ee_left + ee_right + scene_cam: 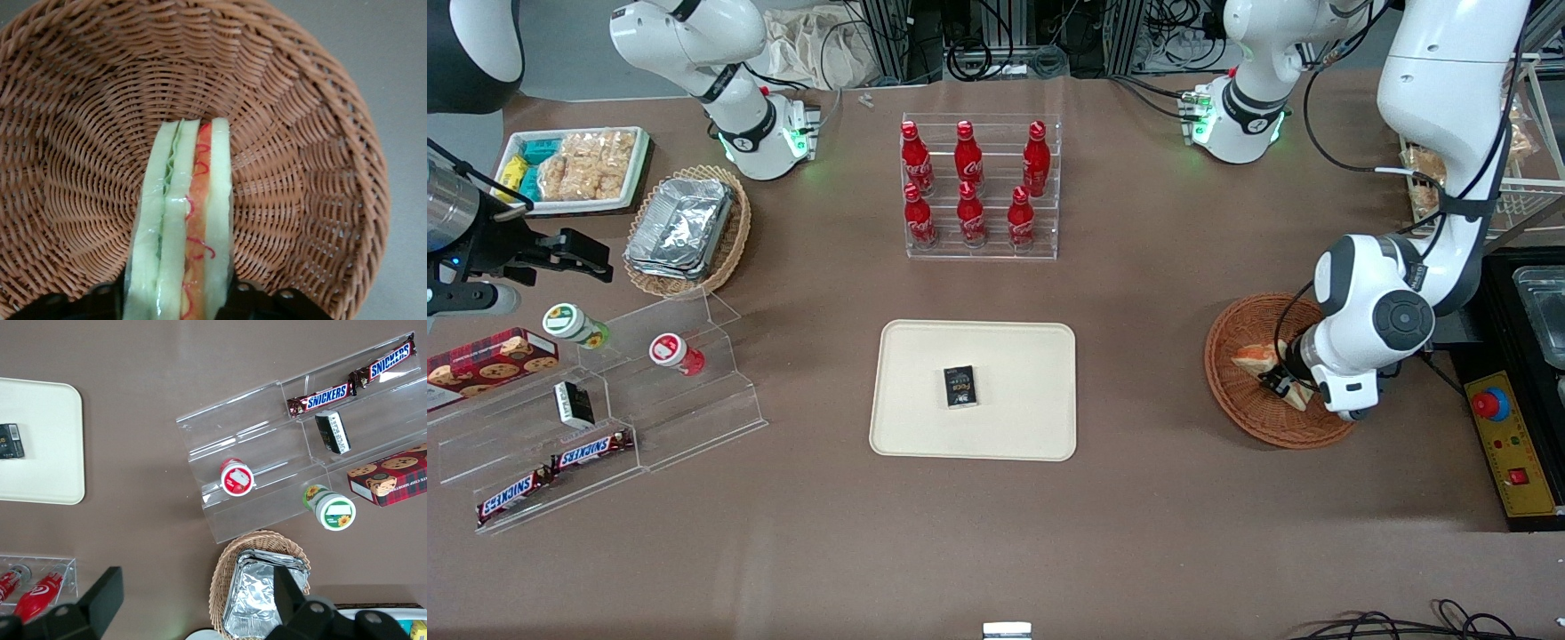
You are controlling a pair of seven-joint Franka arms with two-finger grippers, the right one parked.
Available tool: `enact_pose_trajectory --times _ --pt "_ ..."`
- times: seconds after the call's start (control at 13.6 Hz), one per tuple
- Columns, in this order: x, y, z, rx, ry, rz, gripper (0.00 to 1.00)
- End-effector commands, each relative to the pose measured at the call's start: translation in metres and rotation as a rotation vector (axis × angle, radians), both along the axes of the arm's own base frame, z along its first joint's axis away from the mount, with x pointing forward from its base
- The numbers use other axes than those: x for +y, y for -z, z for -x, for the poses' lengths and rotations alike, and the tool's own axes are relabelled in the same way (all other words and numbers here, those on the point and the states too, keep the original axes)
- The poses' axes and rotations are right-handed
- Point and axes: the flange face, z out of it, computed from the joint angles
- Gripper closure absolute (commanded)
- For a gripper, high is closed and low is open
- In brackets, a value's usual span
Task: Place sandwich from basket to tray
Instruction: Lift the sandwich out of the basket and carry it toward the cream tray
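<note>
Currently the sandwich (183,227) is lying inside the basket (1240,391), its orange and green filling edge facing the wrist camera. The gripper (1282,384) is reaching down into the basket, its fingers (100,300) pressing against both bread faces, gripping the sandwich. The basket is sitting toward the working arm's end of the table. The tray (925,418) is lying at mid-table, well apart, carrying a small black packet (959,387).

Our gripper (1282,384) down in the basket (1240,404), fingers (100,300) flanking the sandwich (183,233); bare table toward the tray (925,427), only a black packet (960,387) there.
</note>
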Motion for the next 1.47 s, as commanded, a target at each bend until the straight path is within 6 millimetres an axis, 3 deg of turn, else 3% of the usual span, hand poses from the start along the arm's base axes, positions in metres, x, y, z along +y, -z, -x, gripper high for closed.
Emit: enact_pose_trajectory --times 0.0,0.29,0.52,0.66,0.74,0.88,1.11,1.25,1.4 --pt "-0.003 -0.03 -0.02 -0.054 -0.026 -0.005 1.0" --pt "0.001 -0.107 -0.066 0.029 -0.048 0.015 1.0" --pt "-0.023 -0.182 -0.093 0.056 0.143 0.082 1.0" --pt "-0.054 -0.226 -0.101 0.012 0.311 0.127 1.0" --pt "-0.082 -0.242 -0.099 -0.004 0.358 0.124 1.0" --pt "-0.13 -0.245 -0.1 -0.024 0.425 0.138 1.0" --pt "-0.211 -0.217 -0.087 0.012 0.549 0.156 1.0" --pt "-0.272 -0.175 -0.071 0.058 0.62 0.161 1.0" --pt "-0.31 -0.132 -0.064 0.064 0.659 0.176 1.0"
